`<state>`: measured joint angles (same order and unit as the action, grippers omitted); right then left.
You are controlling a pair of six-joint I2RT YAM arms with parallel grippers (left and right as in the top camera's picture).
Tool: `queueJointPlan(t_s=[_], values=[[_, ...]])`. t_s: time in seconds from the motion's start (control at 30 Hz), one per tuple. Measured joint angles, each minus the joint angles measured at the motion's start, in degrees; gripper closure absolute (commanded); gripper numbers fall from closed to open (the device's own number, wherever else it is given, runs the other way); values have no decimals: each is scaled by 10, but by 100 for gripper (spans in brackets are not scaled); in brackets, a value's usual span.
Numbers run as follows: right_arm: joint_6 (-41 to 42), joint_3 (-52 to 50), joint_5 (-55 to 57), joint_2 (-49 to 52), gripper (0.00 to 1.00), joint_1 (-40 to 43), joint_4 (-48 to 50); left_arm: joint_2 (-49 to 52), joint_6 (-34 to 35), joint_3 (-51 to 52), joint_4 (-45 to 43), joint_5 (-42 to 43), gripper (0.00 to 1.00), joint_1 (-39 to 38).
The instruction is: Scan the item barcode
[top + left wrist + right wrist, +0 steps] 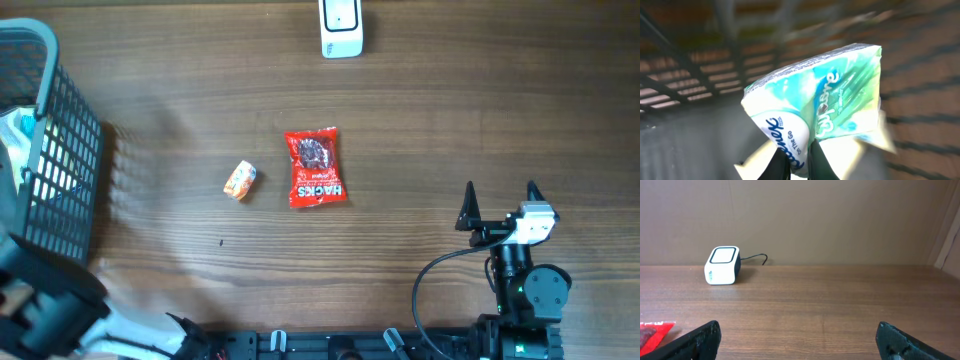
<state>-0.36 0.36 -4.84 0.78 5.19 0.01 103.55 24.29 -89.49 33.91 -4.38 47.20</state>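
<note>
In the left wrist view a teal and white pocket tissue pack (pixel 820 95) fills the frame, pinched at its lower edge between my left gripper's (pixel 799 161) dark fingers (pixel 780 166). That gripper is shut on the pack inside the black wire basket (pixel 685 75). From overhead the basket (pixel 60 170) stands at the left edge, and the left gripper itself is hidden there. The white barcode scanner (pixel 341 28) sits at the far edge of the table; the right wrist view shows the scanner (pixel 722 265) too. My right gripper (pixel 500 200) rests open and empty at the near right, fingers wide (pixel 800 340).
A red Hacks packet (pixel 316 168) lies in the middle of the wooden table, and its corner (pixel 652 331) shows in the right wrist view. A small orange wrapped sweet (pixel 240 180) lies to its left. A plain wall stands behind the scanner.
</note>
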Motion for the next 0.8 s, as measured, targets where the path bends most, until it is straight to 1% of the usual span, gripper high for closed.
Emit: queueJointPlan(t_s=[0.07,0.13,0.2,0.23,0.27,0.3,0.33,0.37,0.4,0.47,0.53,0.57,0.6,0.63,0.7,0.8], values=[[0,0,0,0,0,0,0,-89,0,0,5,3,96,-33],[0,0,0,0,0,0,0,-158,0,0,16,26,96,-71],[0,0,0,0,0,0,0,-228,0,-4,50,105,96,-144],[0,0,0,0,0,0,0,-236,2,-7,77,133,96,-177],[0,0,0,0,0,0,0,-238,6,-7,103,153,96,-206],[0,0,0,0,0,0,0,-228,18,-6,162,187,96,-270],[0,0,0,0,1,0,0,-214,22,-7,199,197,96,-320],[0,0,0,0,0,0,0,-203,24,-4,217,201,96,-355],[0,0,0,0,0,0,0,-189,26,-6,254,198,96,-398],[0,0,0,0,0,0,0,-144,26,-5,290,183,96,-490],[0,0,0,0,0,0,0,-97,26,-4,306,153,96,-549],[0,0,0,0,0,0,0,-74,26,-3,306,144,89,-570],[0,0,0,0,0,0,0,-55,26,-3,308,130,26,-588],[0,0,0,0,0,0,0,-29,28,-3,308,114,0,-607],[0,0,0,0,0,0,0,5,28,-3,309,94,0,-630],[0,0,0,0,0,0,0,14,27,-4,309,68,0,-628]])
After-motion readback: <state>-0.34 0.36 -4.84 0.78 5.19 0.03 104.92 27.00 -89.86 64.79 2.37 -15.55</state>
